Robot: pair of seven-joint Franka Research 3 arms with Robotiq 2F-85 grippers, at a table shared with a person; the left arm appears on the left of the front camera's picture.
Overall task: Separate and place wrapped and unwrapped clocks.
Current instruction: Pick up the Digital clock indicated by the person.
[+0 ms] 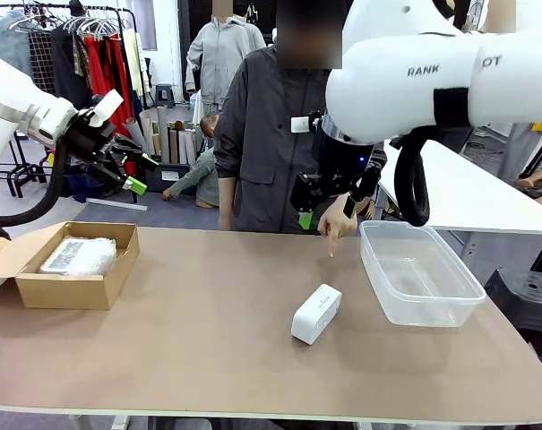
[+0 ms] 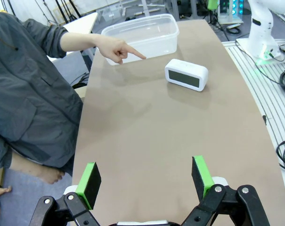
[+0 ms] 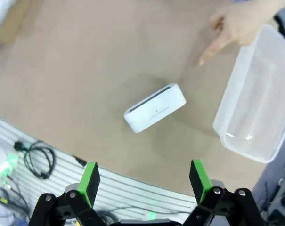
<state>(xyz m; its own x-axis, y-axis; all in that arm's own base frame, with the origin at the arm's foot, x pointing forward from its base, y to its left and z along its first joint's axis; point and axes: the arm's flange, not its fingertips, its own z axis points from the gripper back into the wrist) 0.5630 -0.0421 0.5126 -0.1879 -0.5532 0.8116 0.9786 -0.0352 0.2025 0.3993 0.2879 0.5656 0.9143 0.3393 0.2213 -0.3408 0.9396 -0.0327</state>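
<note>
A bare white rounded clock (image 1: 316, 313) is laid toward the surface's (image 1: 208, 340) right edge, beside a clear plastic tub (image 1: 432, 311); the left tool (image 2: 146, 179) and right tool (image 3: 144, 180) are held wide, empty.

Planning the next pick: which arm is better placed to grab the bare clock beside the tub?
Right. Its open right pincer hangs over the bare clock beside the clear tub. The left pincer, also open, is held high at the cardboard box's end of the table.

I am watching my white left arm (image 1: 20, 103) and white right arm (image 1: 405, 76), the latter carrying dark lettering and a black cable (image 1: 421, 188). Black jaws are wearing green pads (image 2: 91, 181). The person (image 1: 253, 107) is wearing a dark grey jacket (image 1: 262, 170).
</note>
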